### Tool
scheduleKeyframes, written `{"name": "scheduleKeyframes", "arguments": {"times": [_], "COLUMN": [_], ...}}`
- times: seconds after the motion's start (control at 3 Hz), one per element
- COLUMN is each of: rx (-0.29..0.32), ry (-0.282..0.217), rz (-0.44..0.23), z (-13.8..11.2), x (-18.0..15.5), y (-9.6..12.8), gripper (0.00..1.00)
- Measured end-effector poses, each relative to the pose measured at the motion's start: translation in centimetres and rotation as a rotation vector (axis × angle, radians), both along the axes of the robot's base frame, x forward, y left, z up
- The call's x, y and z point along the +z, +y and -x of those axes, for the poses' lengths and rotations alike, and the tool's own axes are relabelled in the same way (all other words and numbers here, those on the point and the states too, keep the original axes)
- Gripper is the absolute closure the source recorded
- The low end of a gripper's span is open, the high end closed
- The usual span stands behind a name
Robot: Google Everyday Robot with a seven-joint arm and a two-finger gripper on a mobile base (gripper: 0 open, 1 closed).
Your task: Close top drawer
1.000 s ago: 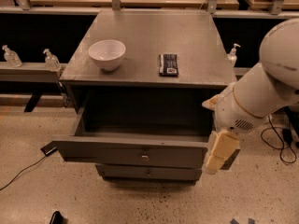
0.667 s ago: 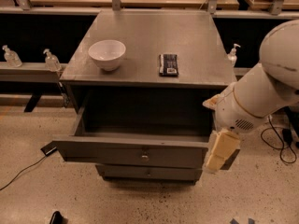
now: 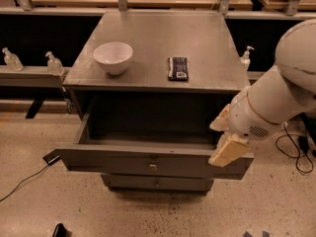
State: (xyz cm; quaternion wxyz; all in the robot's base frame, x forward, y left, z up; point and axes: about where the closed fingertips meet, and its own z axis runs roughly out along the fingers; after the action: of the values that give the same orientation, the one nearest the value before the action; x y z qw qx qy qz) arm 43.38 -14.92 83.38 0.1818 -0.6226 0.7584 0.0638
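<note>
Standing well out of its cabinet, the top drawer [image 3: 148, 162] shows its whole bare inside, its flat grey front hanging forward over the one lower drawer [image 3: 158, 182], with the small knob [image 3: 153, 166] at the middle of the front. The claw [image 3: 228, 151] sits at the right end of that front, against its upper edge and well apart from the knob; whether it presses on the metal or only hangs before it I cannot tell, and it is partly closed, though it appears to have hold of nothing. The risk, as I judge it, lies in that off-centre place: a push so near the corner may skew the drawer on its slides and jam it partway. The claw could also slip past the right end or over the top edge into the cavity, where it might be pinched as the front meets the frame. A hard shove might also jolt the desk [image 3: 163, 33] and set the white bowl [image 3: 113, 57] or the dark flat packet [image 3: 178, 68] sliding. Against the earlier frames only the claw's fingers seem to have changed, partly closing: the drawer is out just as far, and claw, bowl and packet hold the same places.
</note>
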Motion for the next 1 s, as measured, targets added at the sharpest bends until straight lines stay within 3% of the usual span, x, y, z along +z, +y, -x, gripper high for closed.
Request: {"name": "scheduleKeyframes", "arguments": {"times": [0.33, 0.67, 1.0], "rx": [0.0, 0.015, 0.036], "ry": [-0.003, 0.027, 0.086], "rz": [0.002, 0.009, -0.042], "z": [0.1, 0.1, 1.2], "x": [0.2, -1.5, -6.6], "y": [0.0, 0.3, 0.7], "gripper": [0.63, 0.88, 1.0]}}
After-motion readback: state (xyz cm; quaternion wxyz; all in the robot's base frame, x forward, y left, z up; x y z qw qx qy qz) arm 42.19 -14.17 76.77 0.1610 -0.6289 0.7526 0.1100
